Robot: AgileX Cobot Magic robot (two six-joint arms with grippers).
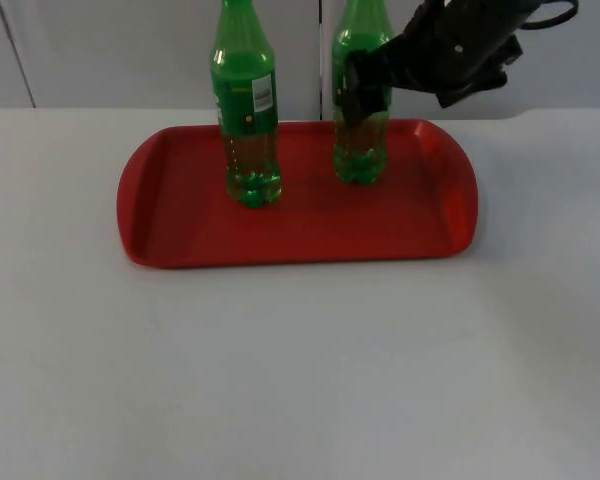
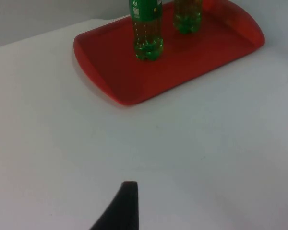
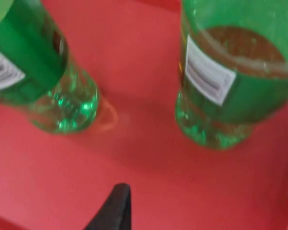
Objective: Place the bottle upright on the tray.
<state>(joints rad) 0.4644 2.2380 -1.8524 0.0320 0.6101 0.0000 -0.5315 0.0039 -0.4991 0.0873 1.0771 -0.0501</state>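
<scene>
Tray [image 1: 180,200]: a red tray lies flat on the white table [image 1: 300,380], toward the 12 o'clock side of the top view, just short of the grey wall [image 1: 130,50].

Right bottle [image 1: 360,150]: a green bottle stands upright on the tray, right of its middle, base flat on the red surface. In the right wrist view it [image 3: 230,96] shows a white label and a green, bumpy base.

Left bottle [image 1: 248,120]: a second green bottle stands upright on the tray at about 9 o'clock from the first, well apart from it. A green label with a white patch wraps its middle, and a little clear liquid sits in the base. It also appears in the left wrist view [image 2: 148,33] and the right wrist view [image 3: 43,81].

Right hand [image 1: 363,88]: reaching in from about 1 o'clock in the top view, the black hand sits at the right bottle's label, partly covering it. It is open, not clenched on the bottle.

Left hand [image 2: 121,208]: a black fingertip hangs over bare table, with the tray well away from it; the arm waits. Its grip cannot be told.
</scene>
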